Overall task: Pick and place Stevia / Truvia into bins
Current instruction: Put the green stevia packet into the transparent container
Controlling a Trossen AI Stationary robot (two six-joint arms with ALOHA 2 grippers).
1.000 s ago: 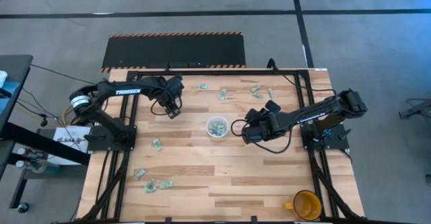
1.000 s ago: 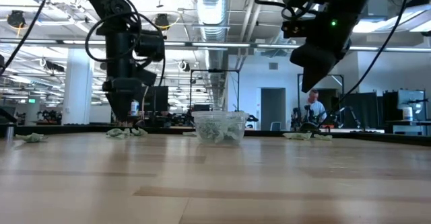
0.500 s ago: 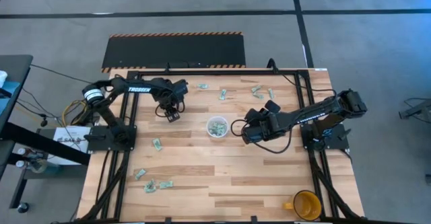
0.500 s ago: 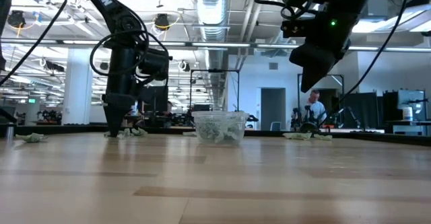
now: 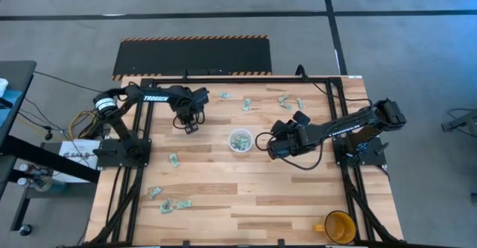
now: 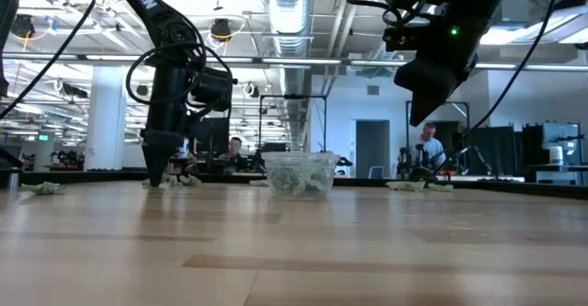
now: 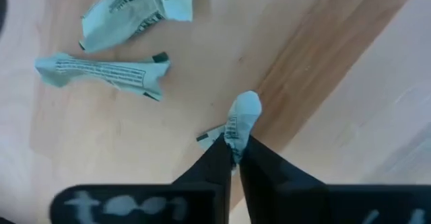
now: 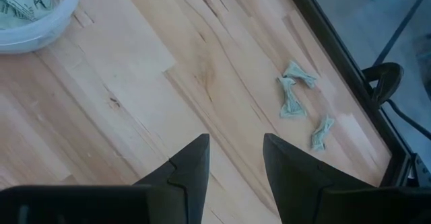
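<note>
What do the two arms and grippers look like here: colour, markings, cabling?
Both arms are dark, nearly black, jointed links. The left arm carries white lettering and a white band near its base; black cables loop along both. The right arm shows a green light in the low view. Each gripper has two tapered black fingers.

1. My left gripper (image 5: 190, 126) is down at the table (image 5: 223, 196), far-left of the cup (image 5: 240, 141), pinching one sachet (image 7: 240, 120).
2. Two loose sachets (image 7: 101, 72) lie just beside it.
3. My right gripper (image 5: 265, 142) hangs just right of the cup.
4. A mug (image 5: 339, 226) sits at the near right corner.
</note>
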